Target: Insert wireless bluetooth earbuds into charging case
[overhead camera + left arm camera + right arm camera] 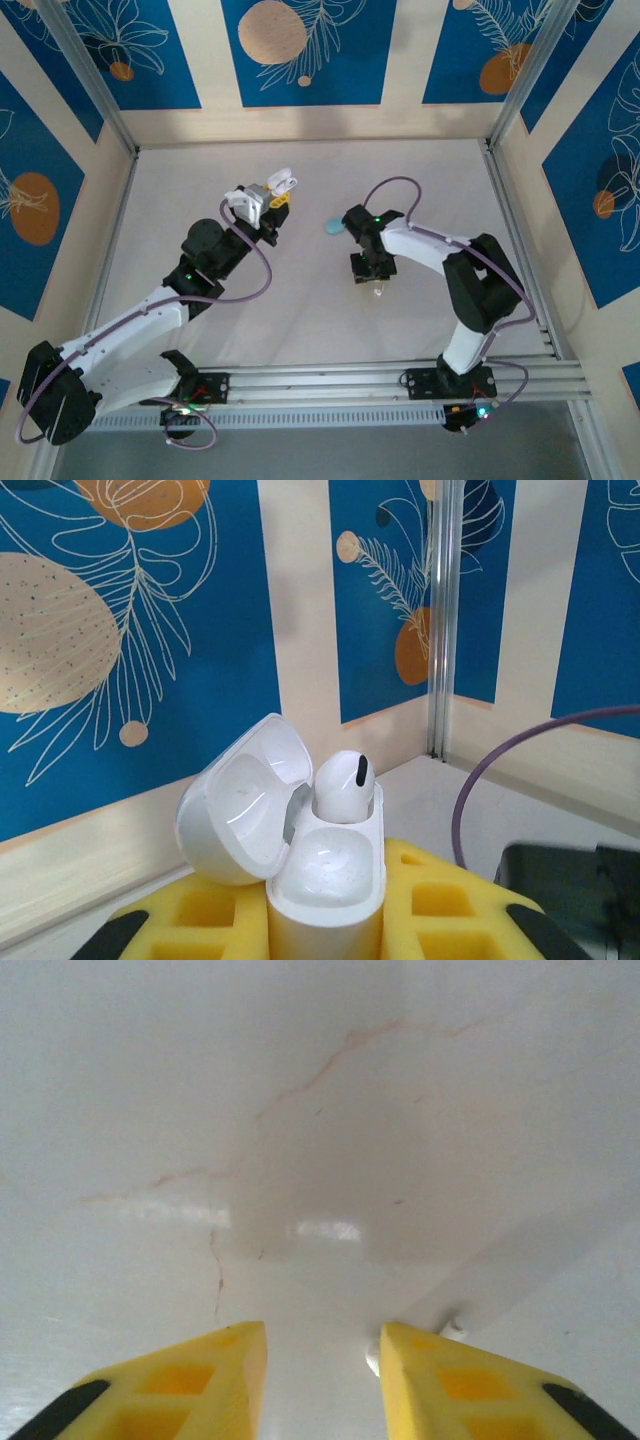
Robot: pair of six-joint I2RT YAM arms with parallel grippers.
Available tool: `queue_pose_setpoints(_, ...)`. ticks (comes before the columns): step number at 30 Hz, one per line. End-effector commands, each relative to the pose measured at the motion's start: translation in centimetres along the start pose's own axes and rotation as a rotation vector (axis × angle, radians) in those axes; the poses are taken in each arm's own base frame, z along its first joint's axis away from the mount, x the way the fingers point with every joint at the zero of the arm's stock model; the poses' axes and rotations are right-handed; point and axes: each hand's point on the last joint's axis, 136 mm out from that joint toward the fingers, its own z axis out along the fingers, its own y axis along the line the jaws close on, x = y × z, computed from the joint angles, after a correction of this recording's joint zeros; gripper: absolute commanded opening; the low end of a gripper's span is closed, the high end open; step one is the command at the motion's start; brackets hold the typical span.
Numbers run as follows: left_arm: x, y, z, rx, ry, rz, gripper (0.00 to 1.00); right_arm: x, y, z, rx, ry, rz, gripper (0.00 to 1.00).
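My left gripper is shut on a white charging case, held up above the table. In the left wrist view the case stands upright between the yellow fingers with its lid swung open to the left. One white earbud sits in the far socket; the near socket is empty. My right gripper points down at the table, open. A second white earbud lies on the table at the right finger's tip, mostly hidden behind that finger.
A light blue oval case lies on the white table just left of the right arm's wrist. Patterned blue walls and metal posts enclose the table. A purple cable loops past the left wrist.
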Motion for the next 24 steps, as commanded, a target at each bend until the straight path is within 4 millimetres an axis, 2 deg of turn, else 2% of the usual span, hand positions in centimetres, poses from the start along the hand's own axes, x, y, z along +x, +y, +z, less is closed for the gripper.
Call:
queue_pose_setpoints(1, -0.3, -0.4, 0.1, 0.015, -0.009, -0.001, 0.22, -0.7, 0.9, -0.5, -0.187, 0.004, 0.005, 0.4)
queue_pose_setpoints(7, -0.2, -0.7, 0.3, 0.028, -0.008, -0.013, 0.23, -1.1, 1.1, 0.2, -0.349, 0.06, 0.051, 0.44)
queue_pose_setpoints(16, -0.1, -1.1, 0.8, 0.052, -0.003, -0.017, 0.23, 1.4, -1.2, 2.7, -0.246, 0.17, 0.094, 0.44)
queue_pose_setpoints(24, 0.1, -1.1, 0.8, 0.049, 0.002, -0.017, 0.23, 3.4, -2.2, 1.7, -0.218, 0.179, 0.112, 0.43)
